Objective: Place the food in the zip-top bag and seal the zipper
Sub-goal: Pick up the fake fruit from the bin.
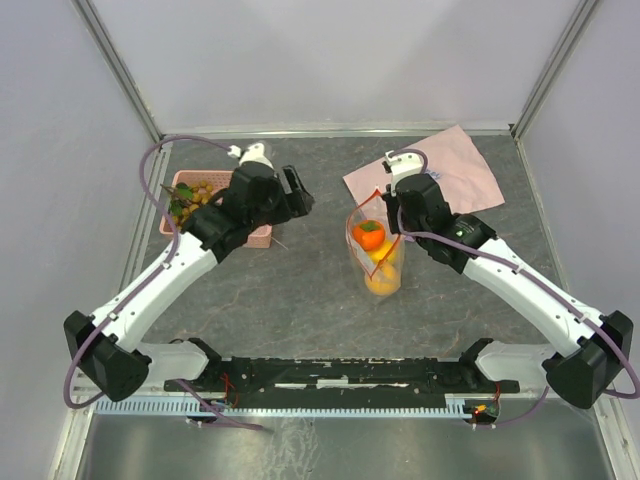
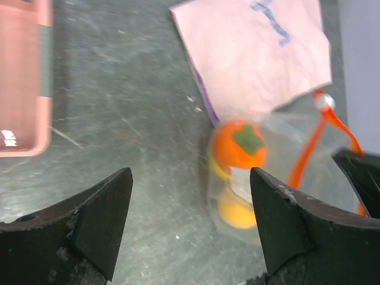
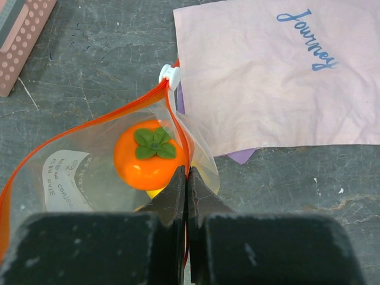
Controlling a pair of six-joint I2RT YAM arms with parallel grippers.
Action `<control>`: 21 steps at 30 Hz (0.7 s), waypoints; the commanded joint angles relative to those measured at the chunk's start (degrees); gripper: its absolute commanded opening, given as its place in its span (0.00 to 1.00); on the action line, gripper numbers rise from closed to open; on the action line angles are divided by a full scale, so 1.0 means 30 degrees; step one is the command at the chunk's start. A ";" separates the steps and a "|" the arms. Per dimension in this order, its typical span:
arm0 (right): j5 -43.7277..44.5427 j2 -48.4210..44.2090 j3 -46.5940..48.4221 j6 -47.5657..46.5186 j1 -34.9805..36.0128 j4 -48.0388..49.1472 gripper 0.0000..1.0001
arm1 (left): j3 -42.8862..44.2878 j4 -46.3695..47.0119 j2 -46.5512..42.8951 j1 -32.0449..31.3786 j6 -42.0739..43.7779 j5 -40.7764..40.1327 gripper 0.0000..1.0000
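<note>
Leftmost, pink basket: sits at the far left of the worktop. It holds a tan berry cluster with leaves, not yet bagged.
Left end effector: jaws wide apart with nothing between them, beside the basket and facing the bag.
Zip-top bag: clear plastic pouch at the centre, between the two arms, its mouth gaping.
Food inside: an orange persimmon with a green top, above yellow and orange fruit.
Handling: the film looks thin, limp and slippery. The fruit looks light, hard and round, so it probably rolls and drags the pouch down.
Zipper: orange-red strip along the mouth with a white slider at one end. It is likely the stiffest part and the best place to take hold.
Right end effector: clamped shut on the mouth edge at the strip.
Pink cloth: lies flat behind the bag, to the right.
</note>
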 commanded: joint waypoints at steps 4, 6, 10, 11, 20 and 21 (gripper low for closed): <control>-0.0317 0.0125 0.0371 -0.0749 -0.0029 0.0670 0.02 | 0.0019 -0.0775 -0.0373 0.4481 0.1631 -0.0789 0.94; -0.0551 0.0116 0.0221 -0.0824 -0.0037 0.0823 0.02 | -0.0063 -0.0562 -0.0174 0.5780 0.2151 -0.0859 0.95; -0.0751 0.0178 0.0000 -0.1193 -0.0021 0.0993 0.02 | 0.0206 -0.0173 0.0460 0.8623 0.3506 -0.0701 1.00; -0.0819 0.0185 -0.0020 -0.1262 -0.0035 0.0986 0.01 | 0.0329 0.0011 0.0639 0.9314 0.4025 -0.0304 1.00; -0.2114 0.0028 -0.0187 -0.1212 -0.0025 0.1273 0.02 | 0.1676 0.2386 0.2992 1.4527 0.8139 0.1968 0.99; -0.2260 -0.0006 -0.0212 -0.1210 -0.0032 0.1277 0.02 | 0.1791 0.2689 0.3296 1.4999 0.8644 0.2666 0.99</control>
